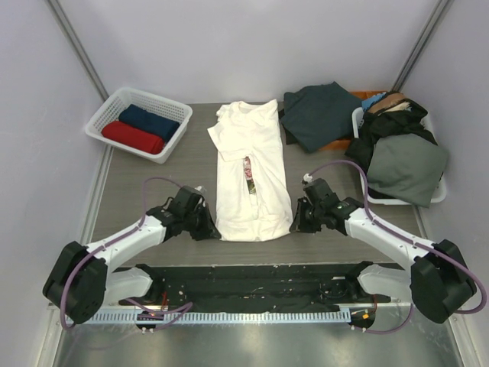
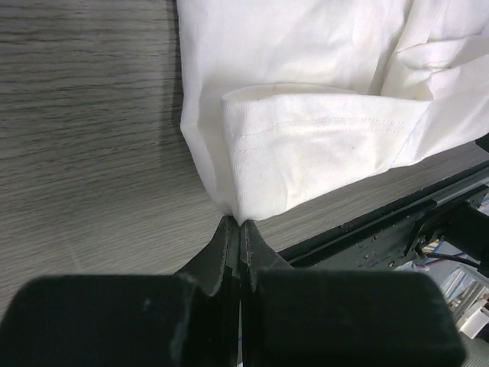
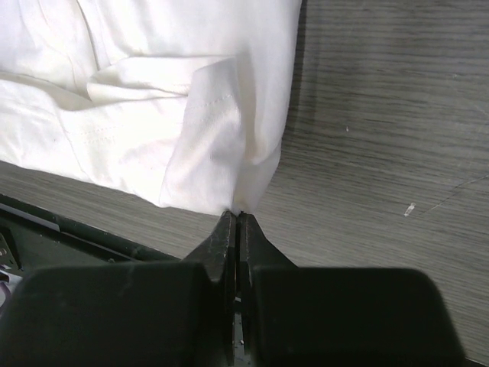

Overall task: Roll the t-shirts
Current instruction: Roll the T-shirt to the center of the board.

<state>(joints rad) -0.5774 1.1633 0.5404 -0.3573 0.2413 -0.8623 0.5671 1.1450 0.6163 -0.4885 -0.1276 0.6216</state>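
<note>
Two closed grippers nearest the bottom edge of the overhead view: left gripper (image 1: pixel 215 231) pinched on the lower left corner of the white shirt (image 1: pixel 248 172), right gripper (image 1: pixel 295 226) pinched on its lower right corner. From the left wrist, fingers (image 2: pixel 219 256) pressed flat together, hem corner drawn to a point at their tips (stitching plain along the fold). Same from the right wrist, cloth gathered into the shut tips.

Beyond, white shirt spread lengthwise up the middle of the grey table (image 1: pixel 153 191), folded narrow, a slit of printed colour at its centre.

Farther up, at upper left, a white basket (image 1: pixel 103 122) holding a rolled red shirt (image 1: pixel 131 136) and a rolled navy shirt (image 1: pixel 150 121) side by side. At upper right, a dark green garment (image 1: pixel 317 115) draped over an orange bin, just beside a white bin (image 1: pixel 438 195) heaped with dark clothes (image 1: pixel 401 157).
</note>
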